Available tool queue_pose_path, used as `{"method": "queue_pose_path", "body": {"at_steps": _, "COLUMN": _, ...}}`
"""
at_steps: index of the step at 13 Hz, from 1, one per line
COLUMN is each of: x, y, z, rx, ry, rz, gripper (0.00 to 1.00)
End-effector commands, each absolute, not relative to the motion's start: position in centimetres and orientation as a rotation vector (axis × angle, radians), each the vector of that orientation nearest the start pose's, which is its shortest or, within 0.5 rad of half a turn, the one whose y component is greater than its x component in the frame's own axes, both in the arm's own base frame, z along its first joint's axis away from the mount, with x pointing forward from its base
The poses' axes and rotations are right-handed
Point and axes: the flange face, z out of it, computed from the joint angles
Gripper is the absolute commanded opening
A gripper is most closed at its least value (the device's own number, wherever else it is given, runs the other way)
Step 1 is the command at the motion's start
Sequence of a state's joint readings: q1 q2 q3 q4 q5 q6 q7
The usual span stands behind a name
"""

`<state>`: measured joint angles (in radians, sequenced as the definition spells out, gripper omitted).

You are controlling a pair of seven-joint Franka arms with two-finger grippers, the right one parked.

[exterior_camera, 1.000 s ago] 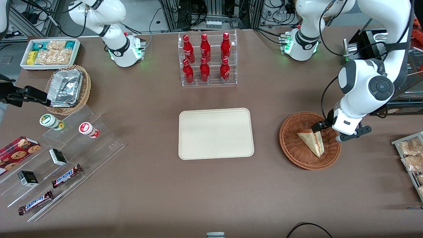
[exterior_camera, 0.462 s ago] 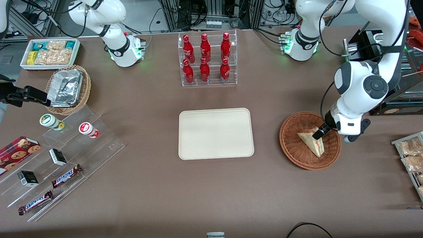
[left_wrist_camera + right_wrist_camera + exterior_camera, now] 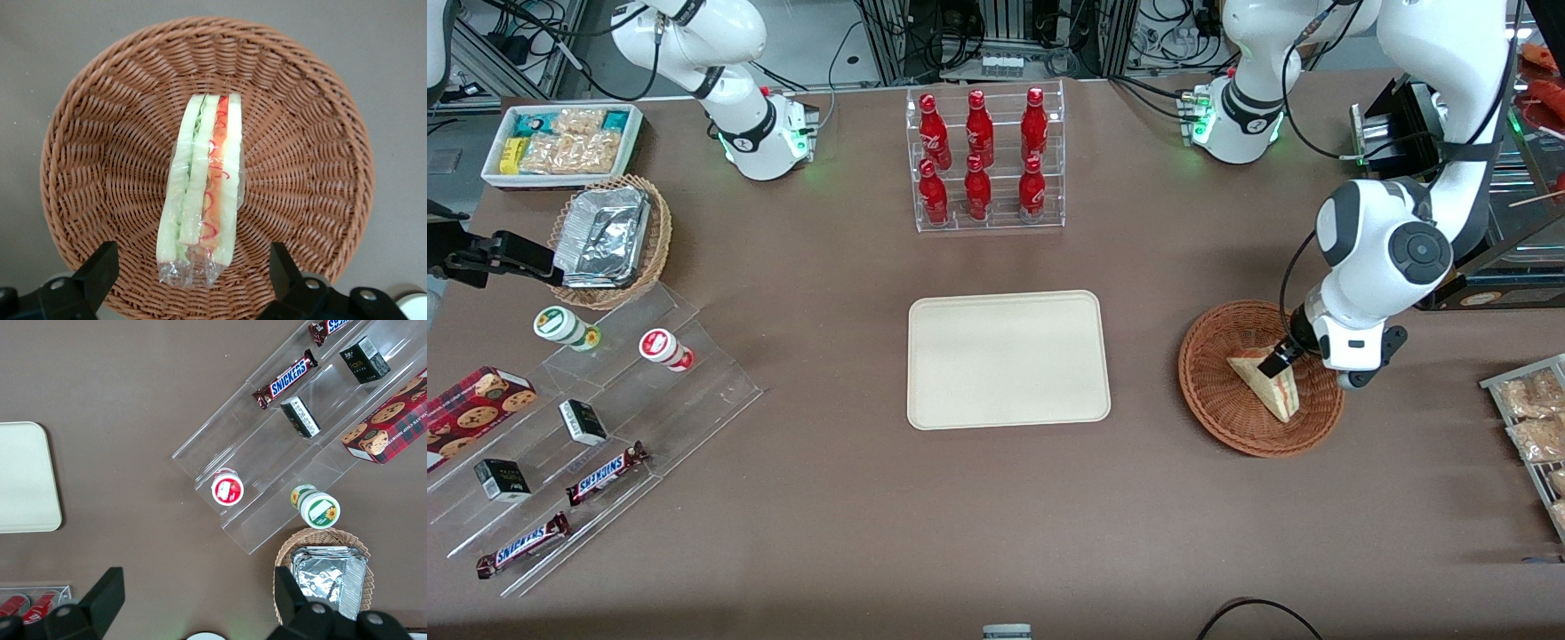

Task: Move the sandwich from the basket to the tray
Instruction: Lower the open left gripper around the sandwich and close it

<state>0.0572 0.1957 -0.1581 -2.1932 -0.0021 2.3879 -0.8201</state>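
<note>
Sandwich is lying in the middle of the basket, cut edge facing up at the wrist camera so the red, yellow and green layers show (looks film-wrapped, there's crinkly clear stuff at one end). The gripper hangs right above it with the jaws spread wide, one finger to each side of the wedge and touching nothing, so my guess is it's lined up to drop and pinch across the bread faces. That wrap might make it slippery. The tray sits bare on the tabletop, well apart from the basket toward the parked arm's end.
</note>
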Motion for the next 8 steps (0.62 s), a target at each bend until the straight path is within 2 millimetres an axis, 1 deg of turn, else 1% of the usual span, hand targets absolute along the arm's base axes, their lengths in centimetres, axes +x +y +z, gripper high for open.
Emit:
{"method": "queue_pose_path", "body": {"at_steps": 1, "x": 55.2, "y": -5.7, "z": 28.6, "rx": -2.972, "ry": -1.104, "rz": 0.028, "gripper": 1.0}}
{"method": "queue_pose_path", "body": {"at_steps": 4, "x": 55.2, "y": -5.7, "z": 27.3, "rx": -2.961, "ry": -1.055, "rz": 0.043, "gripper": 1.0}}
{"method": "queue_pose_path", "body": {"at_steps": 6, "x": 55.3, "y": -5.7, "z": 26.9, "rx": -2.965, "ry": -1.055, "rz": 0.032, "gripper": 1.0}}
{"method": "queue_pose_path", "body": {"at_steps": 7, "x": 55.3, "y": -5.7, "z": 26.2, "rx": -2.962, "ry": -1.055, "rz": 0.044, "gripper": 1.0}}
{"method": "queue_pose_path", "body": {"at_steps": 8, "x": 55.4, "y": -5.7, "z": 26.1, "rx": -2.962, "ry": -1.057, "rz": 0.047, "gripper": 1.0}}
